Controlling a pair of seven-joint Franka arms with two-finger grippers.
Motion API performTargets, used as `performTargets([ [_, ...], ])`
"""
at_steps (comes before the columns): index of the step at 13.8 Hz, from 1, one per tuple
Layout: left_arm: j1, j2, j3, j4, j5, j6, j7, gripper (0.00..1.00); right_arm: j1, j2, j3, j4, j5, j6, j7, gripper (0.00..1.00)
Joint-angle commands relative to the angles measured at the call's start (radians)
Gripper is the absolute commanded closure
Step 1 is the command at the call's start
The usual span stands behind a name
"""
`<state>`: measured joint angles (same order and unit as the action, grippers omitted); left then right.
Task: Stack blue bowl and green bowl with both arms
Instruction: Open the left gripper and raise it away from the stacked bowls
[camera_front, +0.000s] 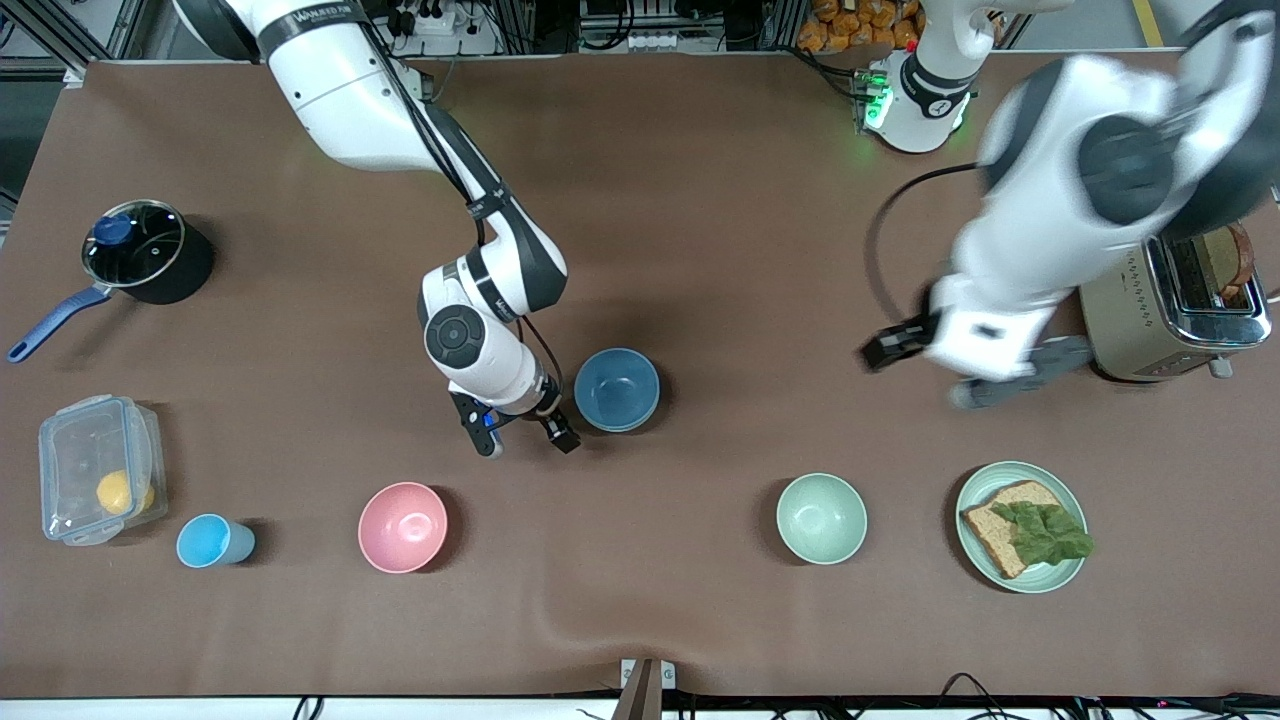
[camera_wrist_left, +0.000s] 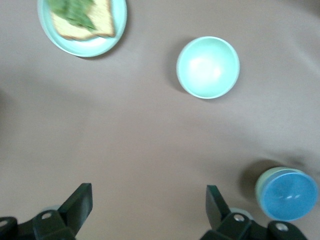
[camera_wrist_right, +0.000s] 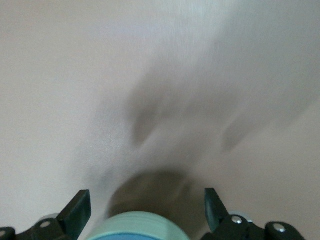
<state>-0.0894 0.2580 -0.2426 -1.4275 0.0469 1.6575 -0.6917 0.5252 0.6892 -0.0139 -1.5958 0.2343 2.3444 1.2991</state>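
The blue bowl (camera_front: 617, 390) sits nested in the green bowl near the table's middle; only a thin green rim shows round it. The left wrist view shows the blue bowl (camera_wrist_left: 288, 196) with the green bowl's (camera_wrist_left: 263, 181) wall under it. My right gripper (camera_front: 522, 433) is open and empty, just beside this stack toward the right arm's end of the table. In the right wrist view, the green bowl's wall (camera_wrist_right: 137, 224) lies low between my open right gripper's (camera_wrist_right: 147, 205) jaws. My left gripper (camera_front: 1008, 378) is open and empty, up in the air beside the toaster.
A pale mint bowl (camera_front: 822, 518) (camera_wrist_left: 208, 67) and a green plate (camera_front: 1065, 575) (camera_wrist_left: 75, 50) with bread and lettuce lie nearer the front camera. A pink bowl (camera_front: 403, 527), light-blue cup (camera_front: 212, 541), plastic container (camera_front: 100, 482), pot (camera_front: 150, 250) and toaster (camera_front: 1175, 300) stand around.
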Motion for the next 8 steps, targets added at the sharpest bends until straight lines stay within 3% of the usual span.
performTargets([
  [1, 0.075, -0.084, -0.015, -0.041, 0.008, -0.059, 0.131, 0.00, -0.079, -0.111, 0.009, -0.015, -0.016, -0.169, -0.221, 0.00],
  [5, 0.082, -0.149, 0.000, -0.059, 0.004, -0.119, 0.259, 0.00, -0.114, -0.294, -0.003, -0.026, -0.127, -0.364, -0.519, 0.00],
  [8, 0.085, -0.221, 0.078, -0.105, -0.001, -0.134, 0.458, 0.00, -0.193, -0.445, -0.004, -0.024, -0.156, -0.534, -0.777, 0.00],
])
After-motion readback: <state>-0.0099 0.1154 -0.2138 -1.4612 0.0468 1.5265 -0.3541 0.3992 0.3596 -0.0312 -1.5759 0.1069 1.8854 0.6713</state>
